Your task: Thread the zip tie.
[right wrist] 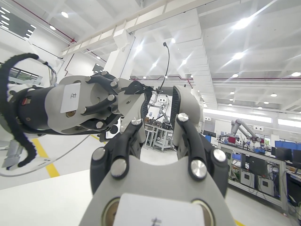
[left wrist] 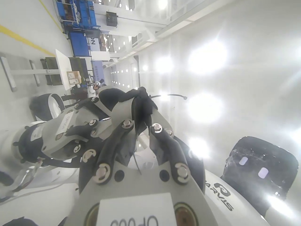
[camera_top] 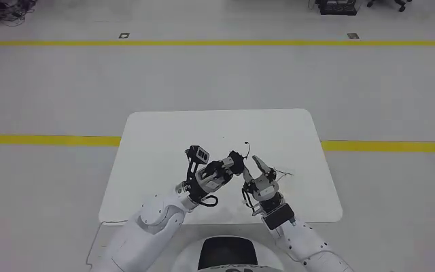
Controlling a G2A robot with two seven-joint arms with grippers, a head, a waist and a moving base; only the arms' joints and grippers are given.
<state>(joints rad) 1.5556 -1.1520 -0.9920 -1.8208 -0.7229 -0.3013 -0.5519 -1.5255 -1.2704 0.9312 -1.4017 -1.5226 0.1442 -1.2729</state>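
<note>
A thin black zip tie point(camera_top: 245, 148) sticks up from my left gripper point(camera_top: 234, 164), which is shut on it above the white table point(camera_top: 204, 129). In the left wrist view the tie point(left wrist: 174, 95) runs out past the closed left gripper point(left wrist: 141, 98) to its small head, and its tail hangs back toward the wrist. My right gripper point(camera_top: 261, 166) stands open just to the right, tips close to the left one's. In the right wrist view the tie point(right wrist: 168, 64) rises above the open right gripper point(right wrist: 160, 103), with the left gripper point(right wrist: 142, 88) beside one finger.
Both grippers hover over the middle of the table, well back from its front edge point(camera_top: 224, 222). The tabletop stretches bare behind and to both sides of them. Yellow floor lines point(camera_top: 61, 140) run past the table.
</note>
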